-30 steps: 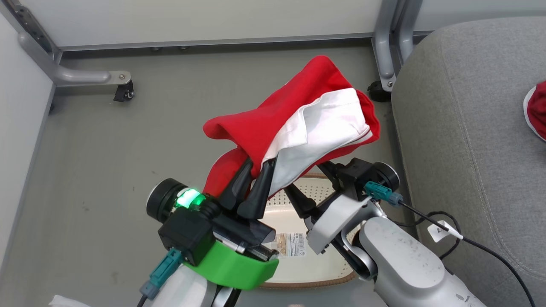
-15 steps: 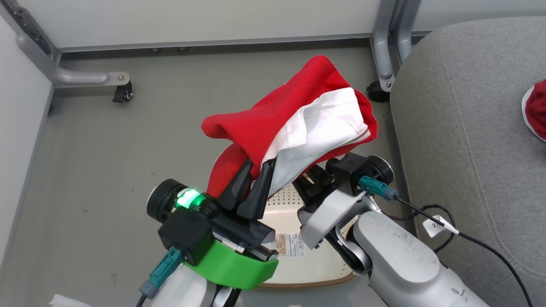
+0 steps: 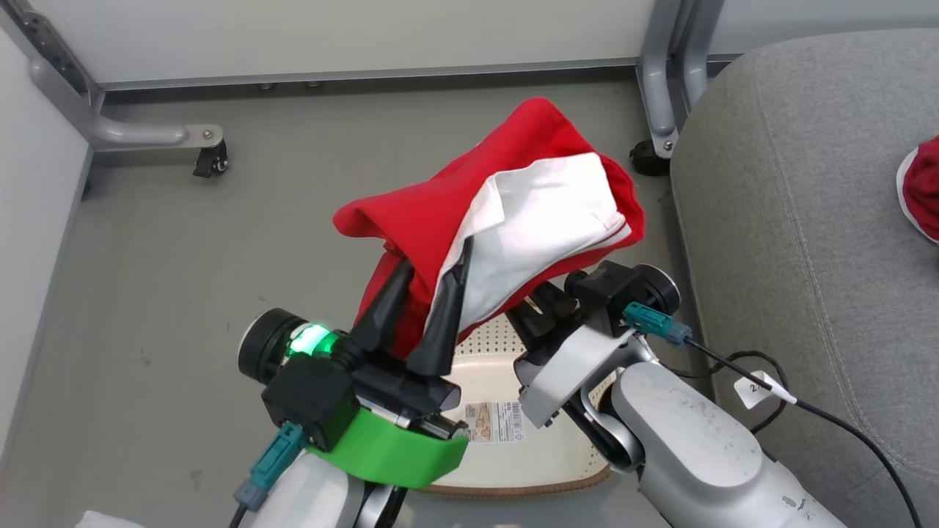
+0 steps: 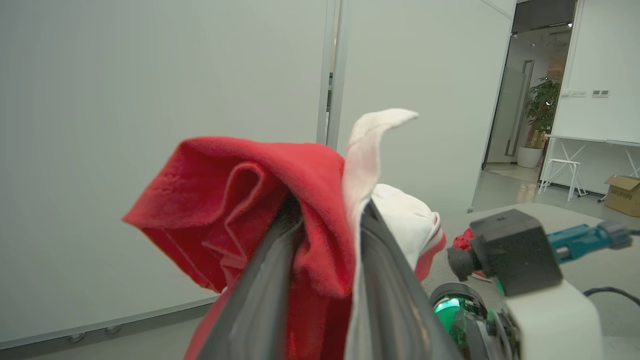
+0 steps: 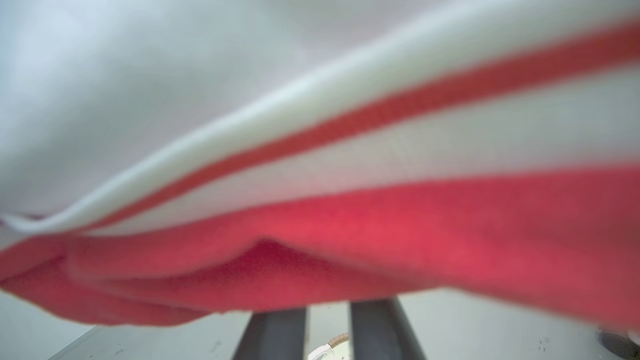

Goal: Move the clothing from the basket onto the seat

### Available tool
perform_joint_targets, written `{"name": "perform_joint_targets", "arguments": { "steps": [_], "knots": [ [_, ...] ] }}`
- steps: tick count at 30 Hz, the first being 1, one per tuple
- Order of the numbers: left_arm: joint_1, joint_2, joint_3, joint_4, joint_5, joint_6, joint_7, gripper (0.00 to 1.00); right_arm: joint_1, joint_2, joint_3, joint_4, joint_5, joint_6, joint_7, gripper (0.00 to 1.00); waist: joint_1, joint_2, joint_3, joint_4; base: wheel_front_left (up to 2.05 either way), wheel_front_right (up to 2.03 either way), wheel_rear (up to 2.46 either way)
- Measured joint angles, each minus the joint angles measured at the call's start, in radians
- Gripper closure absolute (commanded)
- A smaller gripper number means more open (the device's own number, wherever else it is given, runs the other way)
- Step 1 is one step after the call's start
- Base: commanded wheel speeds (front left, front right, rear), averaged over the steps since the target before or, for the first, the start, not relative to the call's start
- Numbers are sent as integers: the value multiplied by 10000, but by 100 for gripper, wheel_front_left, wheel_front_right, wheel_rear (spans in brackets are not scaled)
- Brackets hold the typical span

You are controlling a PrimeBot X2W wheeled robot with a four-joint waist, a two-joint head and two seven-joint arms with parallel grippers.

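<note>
— One garment is up in the air: the red and white clothing [image 3: 513, 205], slung over the left gripper [image 3: 436, 257] above the basket [image 3: 513, 488] and not on the seat [image 3: 792, 220] yet.

— Has it got hold of it?

— Only loosely, I'd say. Its fingers [image 4: 260, 280] stand a little apart with a fold of red bunched between them. The rest hangs over the tips like a hat on a peg.

— And the right gripper [image 3: 539, 312]?

— Tucked under the white hem. Its fingers [image 5: 275, 335] run up close together, but the tips vanish in the cloth. I cannot tell whether they pinch anything.

— Heavy?

— It looks light and limp to me, probably a slick sports knit. It'll sag and slide wherever nothing grips it. I'd take a thick bunch or the seamed hem, never one thin layer.

— Far to go?

— No. The seat is just beside the basket on the robot's right, with another red piece [image 3: 921, 191] lying on it.
</note>
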Motion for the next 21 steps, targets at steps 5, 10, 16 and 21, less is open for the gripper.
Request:
{"name": "perform_joint_targets", "arguments": {
  "steps": [5, 10, 16, 21],
  "knots": [
    [-2, 127, 104, 249, 297, 213, 0, 0, 2, -92, -94, -88, 50, 0, 0, 100, 0, 0, 17, -7, 0, 0, 0],
    [-5, 407, 188, 533, 506, 351, 2, 0, 24, -188, -303, -134, 63, 0, 0, 100, 0, 0, 1, -24, 0, 0, 0],
    [41, 803, 151, 947, 598, 374, 253, 0, 85, -259, -568, -146, 92, 0, 0, 100, 0, 0, -17, -58, 0, 0, 0],
    [333, 1104, -35, 1306, 604, 192, 518, 0, 212, -330, -796, -163, 104, 0, 0, 100, 0, 0, -37, -106, 0, 0, 0]
  ]
}}
